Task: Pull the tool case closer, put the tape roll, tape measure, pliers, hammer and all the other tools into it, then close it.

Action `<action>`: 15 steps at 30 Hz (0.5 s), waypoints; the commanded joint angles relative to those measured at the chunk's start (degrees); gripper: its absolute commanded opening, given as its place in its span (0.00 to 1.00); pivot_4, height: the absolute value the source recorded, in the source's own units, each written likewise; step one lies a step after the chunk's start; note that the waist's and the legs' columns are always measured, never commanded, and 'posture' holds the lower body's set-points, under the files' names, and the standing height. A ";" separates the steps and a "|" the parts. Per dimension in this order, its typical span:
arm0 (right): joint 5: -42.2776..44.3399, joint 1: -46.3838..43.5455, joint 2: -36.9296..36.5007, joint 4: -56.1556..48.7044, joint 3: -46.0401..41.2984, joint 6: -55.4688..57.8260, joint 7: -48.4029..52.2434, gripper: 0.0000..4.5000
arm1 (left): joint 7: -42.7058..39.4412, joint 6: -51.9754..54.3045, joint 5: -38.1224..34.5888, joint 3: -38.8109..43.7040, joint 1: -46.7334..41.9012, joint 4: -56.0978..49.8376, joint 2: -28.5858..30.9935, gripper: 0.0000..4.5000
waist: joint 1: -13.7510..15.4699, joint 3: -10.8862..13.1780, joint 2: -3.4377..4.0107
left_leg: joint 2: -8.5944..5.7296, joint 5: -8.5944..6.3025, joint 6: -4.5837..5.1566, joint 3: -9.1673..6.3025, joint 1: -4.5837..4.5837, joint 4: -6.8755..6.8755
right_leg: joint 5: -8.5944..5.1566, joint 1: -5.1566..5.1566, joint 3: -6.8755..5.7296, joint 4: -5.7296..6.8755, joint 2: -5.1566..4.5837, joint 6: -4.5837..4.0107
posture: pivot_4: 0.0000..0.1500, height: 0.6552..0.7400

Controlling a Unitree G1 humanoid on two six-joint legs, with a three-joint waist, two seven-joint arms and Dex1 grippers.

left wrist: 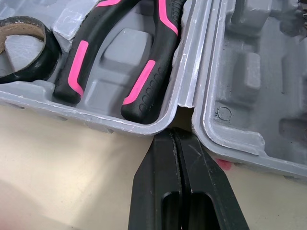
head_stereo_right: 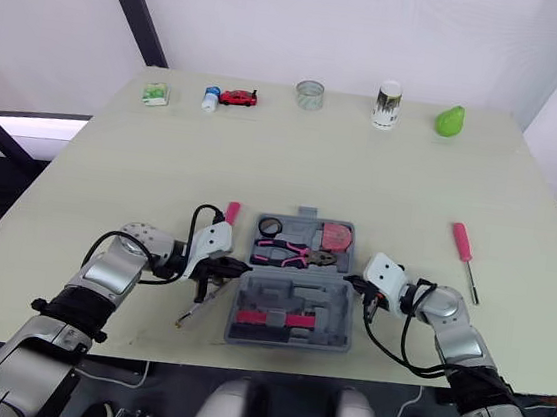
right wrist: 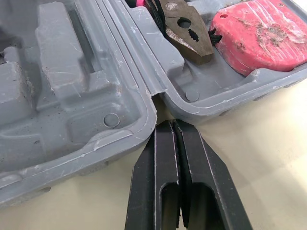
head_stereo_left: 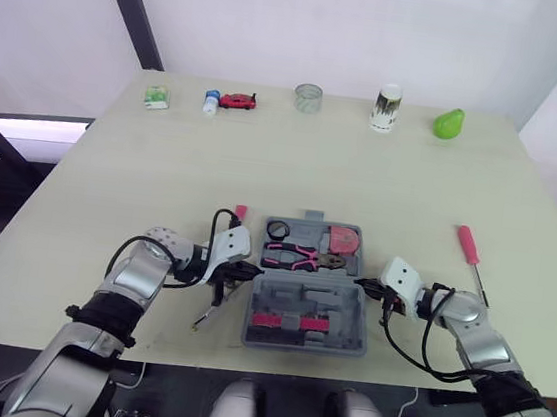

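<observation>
The grey tool case (head_stereo_left: pixel 309 298) lies open near the table's front edge. Its far half holds a black tape roll (head_stereo_left: pixel 276 229), pink-and-black pliers (head_stereo_left: pixel 298 258) and a pink tape measure (head_stereo_left: pixel 343 241). The near half holds pink-banded pieces (head_stereo_left: pixel 288 320). My left gripper (head_stereo_left: pixel 242 269) is shut, its tip at the hinge notch on the case's left side (left wrist: pixel 176 134). My right gripper (head_stereo_left: pixel 382 292) is shut at the hinge notch on the right side (right wrist: pixel 171 125). A long tool with a pink end (head_stereo_left: pixel 241 211) lies left of the case, partly under my left gripper. A pink screwdriver (head_stereo_left: pixel 469 245) lies to the right.
Along the table's back edge stand a green-white packet (head_stereo_left: pixel 156 97), a small bottle (head_stereo_left: pixel 211 101), a red toy car (head_stereo_left: pixel 237 100), a silvery ring (head_stereo_left: pixel 308 97), a white cup (head_stereo_left: pixel 387 108) and a green pear (head_stereo_left: pixel 449 123). The case sits close to the front edge.
</observation>
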 commanded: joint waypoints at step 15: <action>2.09 -1.39 2.64 -2.25 0.59 -1.31 1.73 0.02 | 0.20 0.20 0.16 -0.16 0.47 -0.39 -0.15 0.00 | -0.13 0.00 0.00 | 0.00 0.00 0.00 0.00 0.00 0.00 | 0.00 0.00 0.00 0.01 0.00 0.00 | 1.00 1.00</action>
